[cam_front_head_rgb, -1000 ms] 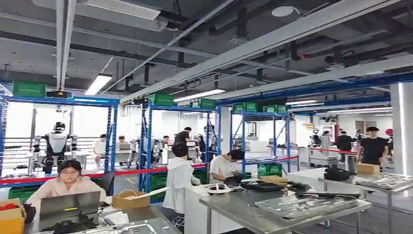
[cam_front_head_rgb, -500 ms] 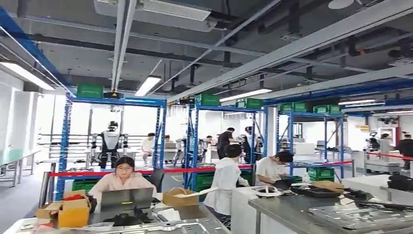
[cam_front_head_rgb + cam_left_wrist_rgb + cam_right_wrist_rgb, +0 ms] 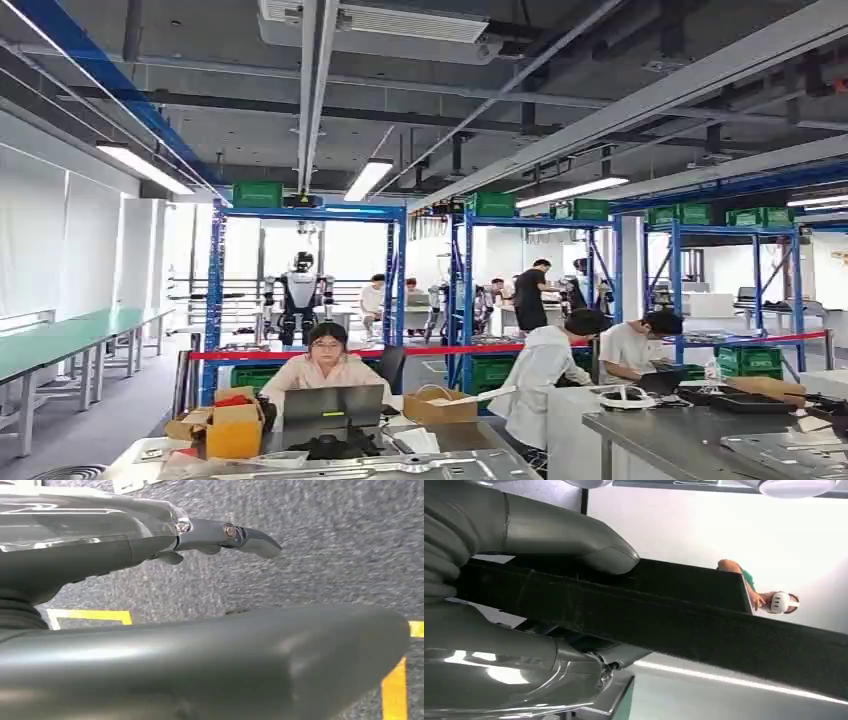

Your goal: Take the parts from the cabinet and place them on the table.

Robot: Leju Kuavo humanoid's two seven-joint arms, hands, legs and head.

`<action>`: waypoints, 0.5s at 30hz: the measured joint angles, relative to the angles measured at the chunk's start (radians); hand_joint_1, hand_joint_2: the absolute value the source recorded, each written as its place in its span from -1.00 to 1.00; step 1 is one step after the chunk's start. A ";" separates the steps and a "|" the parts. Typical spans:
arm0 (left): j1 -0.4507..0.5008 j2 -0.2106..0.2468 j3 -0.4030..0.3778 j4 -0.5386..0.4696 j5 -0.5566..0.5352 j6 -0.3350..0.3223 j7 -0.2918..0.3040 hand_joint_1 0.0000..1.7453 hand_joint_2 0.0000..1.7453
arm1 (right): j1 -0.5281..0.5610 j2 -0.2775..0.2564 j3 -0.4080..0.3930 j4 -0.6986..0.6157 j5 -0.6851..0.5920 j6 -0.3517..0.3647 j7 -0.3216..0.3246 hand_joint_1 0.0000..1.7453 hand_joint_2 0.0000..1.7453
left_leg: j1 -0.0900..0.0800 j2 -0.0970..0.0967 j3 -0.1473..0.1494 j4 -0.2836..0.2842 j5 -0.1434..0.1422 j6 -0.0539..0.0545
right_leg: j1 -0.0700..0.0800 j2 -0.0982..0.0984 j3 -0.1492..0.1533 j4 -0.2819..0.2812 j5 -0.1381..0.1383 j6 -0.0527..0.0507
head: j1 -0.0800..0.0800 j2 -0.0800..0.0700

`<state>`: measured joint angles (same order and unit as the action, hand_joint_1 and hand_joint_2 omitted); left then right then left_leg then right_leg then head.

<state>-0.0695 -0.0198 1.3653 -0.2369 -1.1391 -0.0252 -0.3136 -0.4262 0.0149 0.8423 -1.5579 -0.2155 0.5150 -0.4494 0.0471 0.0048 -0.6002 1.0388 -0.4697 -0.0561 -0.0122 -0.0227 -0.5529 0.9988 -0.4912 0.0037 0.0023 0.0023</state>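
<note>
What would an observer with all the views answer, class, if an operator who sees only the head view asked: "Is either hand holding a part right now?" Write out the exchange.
Observer: Yes, the right hand holds a long, flat black part, with the thumb on one face and the fingers on the other.
Operator: And the left hand?
Observer: The left hand holds nothing, and its fingers are stretched out.
Operator: What is under it?
Observer: Grey carpeted floor marked with yellow tape.
</note>
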 joint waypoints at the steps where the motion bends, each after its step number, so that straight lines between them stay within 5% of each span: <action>1: -0.002 -0.001 0.000 0.000 0.000 -0.002 0.000 -1.00 1.00 | 0.000 0.000 0.000 0.000 -0.001 0.000 0.000 1.00 1.00 | -0.010 -0.005 0.008 -0.007 -0.013 0.009 | 0.007 0.001 -0.006 0.009 -0.005 0.009 | 0.001 0.000; 2: -0.003 0.000 0.001 0.000 0.001 -0.004 0.001 -1.00 1.00 | 0.001 0.003 0.000 0.000 -0.001 -0.001 0.001 1.00 1.00 | -0.011 -0.008 0.004 -0.002 -0.013 0.031 | 0.007 0.001 -0.008 0.011 -0.004 0.013 | 0.000 0.000; 6: 0.002 0.002 0.003 0.000 0.002 -0.004 0.003 -1.00 1.00 | 0.007 0.007 0.000 -0.003 -0.001 -0.005 0.001 1.00 1.00 | -0.016 -0.010 0.005 -0.003 -0.011 0.063 | -0.003 0.005 -0.005 0.022 -0.020 0.026 | 0.000 0.000; 9: 0.001 0.004 0.007 0.000 0.002 -0.005 0.003 -1.00 1.00 | 0.009 0.008 0.000 -0.008 -0.001 -0.006 0.001 1.00 1.00 | -0.023 -0.010 0.004 -0.003 -0.011 0.075 | -0.001 0.012 -0.099 0.229 -0.132 0.026 | -0.001 0.000; 11: 0.002 0.004 0.007 0.000 0.000 -0.006 0.003 -1.00 1.00 | 0.015 0.008 0.000 -0.008 -0.001 -0.007 0.001 1.00 1.00 | -0.032 -0.011 0.004 -0.003 -0.011 0.078 | 0.001 0.013 -0.158 0.346 -0.159 0.019 | -0.001 0.000; 13: 0.001 0.005 0.008 0.000 0.000 -0.006 0.003 -1.00 1.00 | 0.016 0.008 0.000 -0.010 -0.002 -0.007 0.001 1.00 1.00 | -0.040 -0.016 0.005 -0.003 -0.012 0.080 | 0.010 0.016 -0.125 0.264 -0.093 0.002 | 0.000 0.000; 15: 0.000 0.004 0.008 0.000 0.000 -0.006 0.003 -1.00 1.00 | 0.015 0.009 0.000 -0.015 -0.003 -0.009 0.001 1.00 1.00 | -0.040 -0.020 0.007 -0.003 -0.012 0.080 | 0.029 0.027 -0.042 0.080 -0.004 -0.025 | 0.000 0.000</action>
<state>-0.0690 -0.0156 1.3737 -0.2369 -1.1395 -0.0309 -0.3101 -0.4111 0.0240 0.8423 -1.5728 -0.2189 0.5058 -0.4482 0.0066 -0.0156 -0.5936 1.0354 -0.4812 0.0240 0.0173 0.0039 -0.5948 1.0790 -0.4954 -0.0211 0.0019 0.0023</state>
